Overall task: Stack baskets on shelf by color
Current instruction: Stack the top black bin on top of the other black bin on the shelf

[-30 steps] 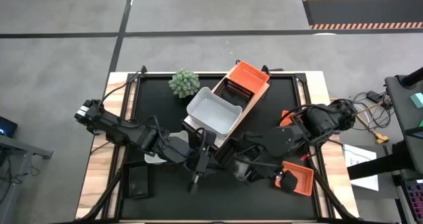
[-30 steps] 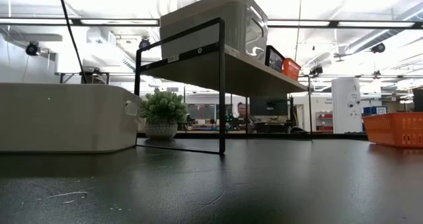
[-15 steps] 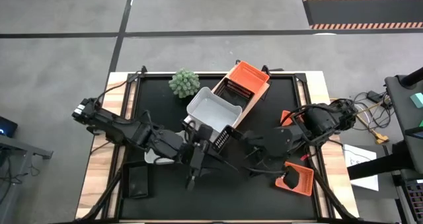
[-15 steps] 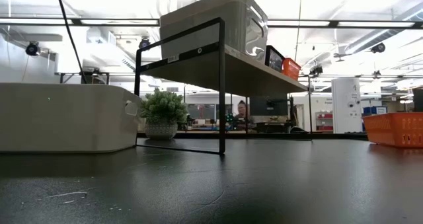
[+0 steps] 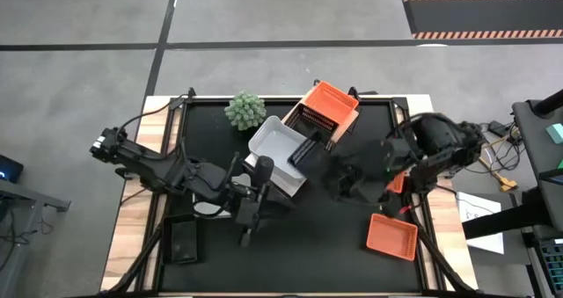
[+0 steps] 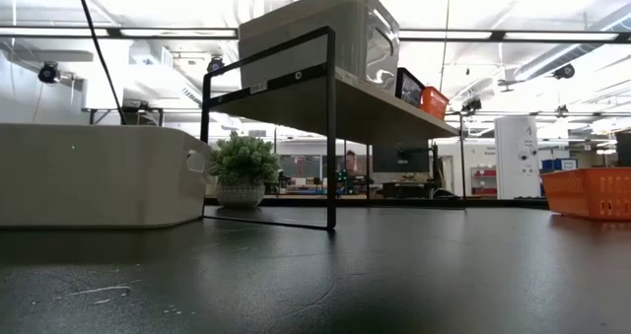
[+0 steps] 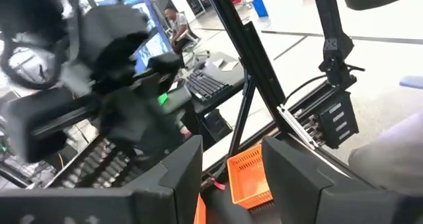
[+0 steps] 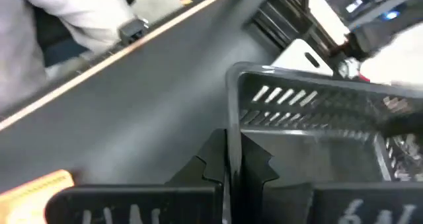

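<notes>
A black slatted basket (image 5: 303,149) hangs tilted over the near right part of the shelf, with my right gripper (image 5: 322,163) shut on it. On the shelf (image 5: 341,133) sit a white basket (image 5: 280,147), another black basket (image 5: 313,119) and an orange basket (image 5: 332,99). My left gripper (image 5: 262,169) stands open at the white basket's near side with nothing between its fingers (image 7: 178,174). An orange basket (image 5: 391,236) lies on the table at the near right. No gripper shows in the low view. My right gripper pinches the top rim of one wall of the black basket (image 8: 232,141) between its two fingers, one finger outside the wall and one inside. The basket is lifted clear of the table and hangs tilted beyond the fingers, above the white basket's edge.
A green spiky plant (image 5: 244,110) stands at the far left of the shelf. A white basket (image 6: 99,176) rests on the table under my left arm, and a black basket (image 5: 183,241) lies at the near left. Cables and a desk stand to the table's right.
My left gripper has opened, let go of the black basket and drawn back a little toward the table's left. My right gripper has shut on that basket and carried it up and toward the far edge, from the near side of the shelf to above the white basket.
</notes>
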You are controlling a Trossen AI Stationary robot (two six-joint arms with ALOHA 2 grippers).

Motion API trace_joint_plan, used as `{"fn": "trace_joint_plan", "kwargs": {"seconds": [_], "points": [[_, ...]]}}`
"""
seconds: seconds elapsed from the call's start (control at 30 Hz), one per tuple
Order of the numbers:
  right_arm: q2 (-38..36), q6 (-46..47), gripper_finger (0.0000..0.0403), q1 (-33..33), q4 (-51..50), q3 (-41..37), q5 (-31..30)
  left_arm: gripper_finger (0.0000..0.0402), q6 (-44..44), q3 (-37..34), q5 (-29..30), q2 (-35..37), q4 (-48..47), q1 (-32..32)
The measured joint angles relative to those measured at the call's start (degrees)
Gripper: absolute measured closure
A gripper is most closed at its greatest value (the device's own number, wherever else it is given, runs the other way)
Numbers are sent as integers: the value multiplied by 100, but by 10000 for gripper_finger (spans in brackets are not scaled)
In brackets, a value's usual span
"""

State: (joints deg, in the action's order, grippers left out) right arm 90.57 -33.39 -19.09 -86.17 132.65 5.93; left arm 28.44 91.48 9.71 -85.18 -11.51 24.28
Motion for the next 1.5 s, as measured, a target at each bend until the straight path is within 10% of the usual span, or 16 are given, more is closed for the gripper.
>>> {"fn": "trace_joint_plan", "kwargs": {"seconds": [0.63, 1.1, 1.5], "points": [[-1869, -2000, 395, 3053, 2053, -3227, 2002, 261, -408, -1314, -41, 10, 1766, 87], [-1255, -3374, 395, 5475, 2245, -4156, 3902, 261, -607, -1311, -34, 10, 1806, 89], [-553, -4176, 395, 5776, 2043, -4159, 4309, 261, -614, -1339, -28, 10, 1801, 91]]}}
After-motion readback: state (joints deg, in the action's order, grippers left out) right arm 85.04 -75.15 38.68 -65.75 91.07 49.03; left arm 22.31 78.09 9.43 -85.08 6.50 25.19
